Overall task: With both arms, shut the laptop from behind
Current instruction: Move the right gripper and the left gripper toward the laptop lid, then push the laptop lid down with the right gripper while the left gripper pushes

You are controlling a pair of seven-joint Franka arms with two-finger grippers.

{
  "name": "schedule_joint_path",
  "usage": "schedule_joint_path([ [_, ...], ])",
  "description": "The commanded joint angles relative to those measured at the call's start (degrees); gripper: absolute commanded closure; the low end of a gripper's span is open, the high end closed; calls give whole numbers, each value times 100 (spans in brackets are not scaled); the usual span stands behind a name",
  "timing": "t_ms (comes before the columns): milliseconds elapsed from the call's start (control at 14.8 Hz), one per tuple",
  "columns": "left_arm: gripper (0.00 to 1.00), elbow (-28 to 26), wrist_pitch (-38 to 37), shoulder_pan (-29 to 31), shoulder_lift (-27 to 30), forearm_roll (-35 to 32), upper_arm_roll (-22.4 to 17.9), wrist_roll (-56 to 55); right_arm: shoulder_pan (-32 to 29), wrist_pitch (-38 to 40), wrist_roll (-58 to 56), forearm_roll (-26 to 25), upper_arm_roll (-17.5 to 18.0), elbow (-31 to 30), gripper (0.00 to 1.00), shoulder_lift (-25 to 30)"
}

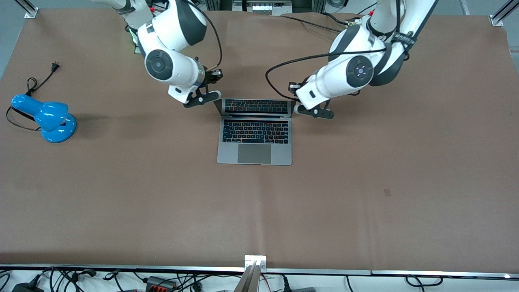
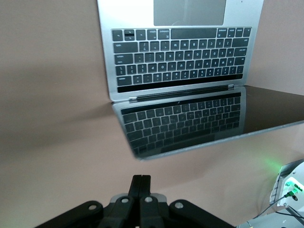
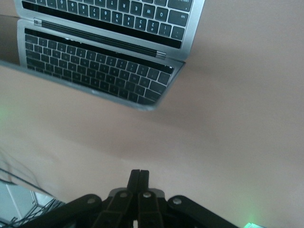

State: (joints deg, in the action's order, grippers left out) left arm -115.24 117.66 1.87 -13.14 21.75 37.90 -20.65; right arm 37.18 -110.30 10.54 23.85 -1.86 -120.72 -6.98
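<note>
The silver-grey laptop (image 1: 254, 138) lies open at the middle of the table, its dark screen (image 1: 257, 107) leaning back and mirroring the black keyboard. My right gripper (image 1: 217, 95) is shut with nothing in it. It hangs just off the lid's upper corner toward the right arm's end, apart from it. My left gripper (image 1: 299, 108) is also shut and empty, close beside the lid's corner toward the left arm's end. The left wrist view has the shut left gripper (image 2: 141, 178) facing the screen (image 2: 190, 118). The right wrist view has the right gripper (image 3: 139, 172) facing the laptop (image 3: 109, 71).
A blue desk lamp (image 1: 48, 117) with a black cord and plug (image 1: 54, 65) sits toward the right arm's end of the brown table (image 1: 365, 194). A metal rail (image 1: 255, 263) and loose cables run along the table edge nearest the front camera.
</note>
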Motion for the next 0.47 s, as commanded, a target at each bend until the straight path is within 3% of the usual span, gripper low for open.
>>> schedule_joint_path([
  [0, 100, -34, 274, -107, -171, 119, 51, -133, 79, -167, 63, 111, -77, 4, 100, -110],
  [404, 100, -52, 978, -327, -645, 102, 16, -177, 79, -255, 63, 111, -77, 224, 100, -338],
])
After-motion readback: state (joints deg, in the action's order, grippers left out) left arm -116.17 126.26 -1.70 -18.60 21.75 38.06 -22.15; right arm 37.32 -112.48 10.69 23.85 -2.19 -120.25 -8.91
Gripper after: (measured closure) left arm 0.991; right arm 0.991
